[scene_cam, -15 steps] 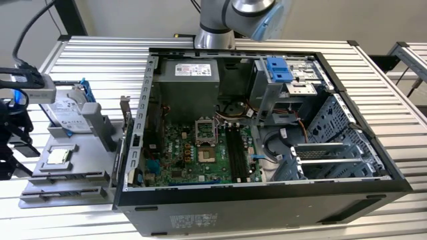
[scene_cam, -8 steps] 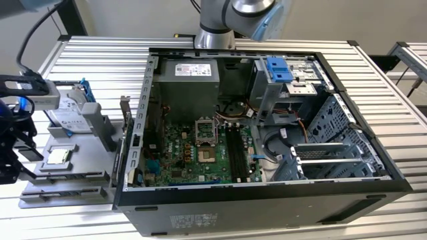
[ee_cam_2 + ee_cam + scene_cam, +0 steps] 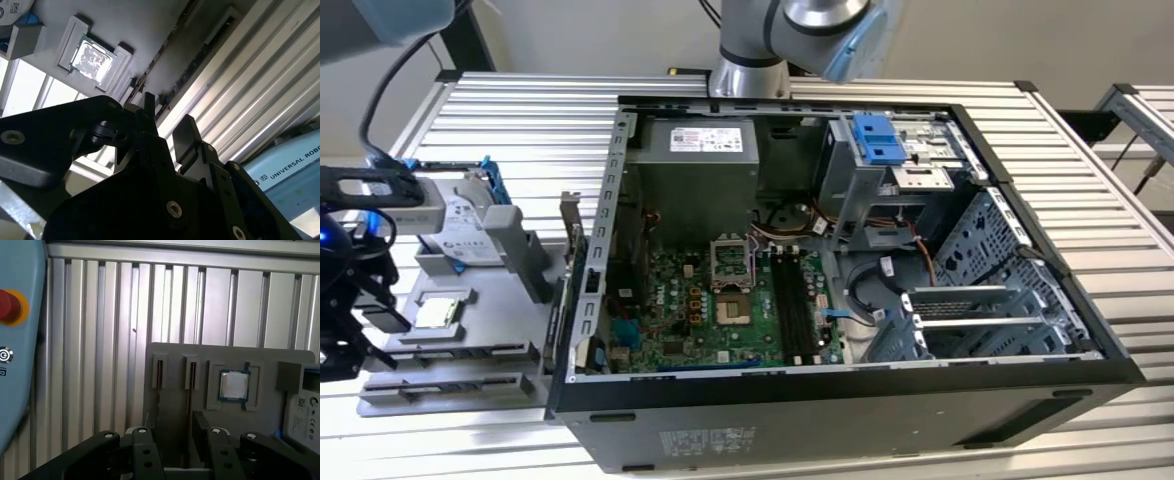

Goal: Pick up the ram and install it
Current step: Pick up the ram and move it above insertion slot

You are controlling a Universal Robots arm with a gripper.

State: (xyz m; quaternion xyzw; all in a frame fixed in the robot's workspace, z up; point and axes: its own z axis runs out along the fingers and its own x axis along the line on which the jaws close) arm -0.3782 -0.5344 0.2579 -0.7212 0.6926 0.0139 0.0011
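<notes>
Two ram sticks stand on edge in narrow slots of a grey parts tray. In the exterior view this tray lies at the exterior view's left of the open computer case, and its ram holders run along its near part. My black gripper hangs over the tray's outer edge. In both wrist views the gripper is open with nothing between its fingers, a short way from the sticks' ends. The motherboard's long black slots lie inside the case.
A small square silver chip sits in the tray beside the ram slots, and a silver hard drive in a blue frame lies farther back. The case walls rise beside the tray. A blue pendant with a red button lies on the ribbed table.
</notes>
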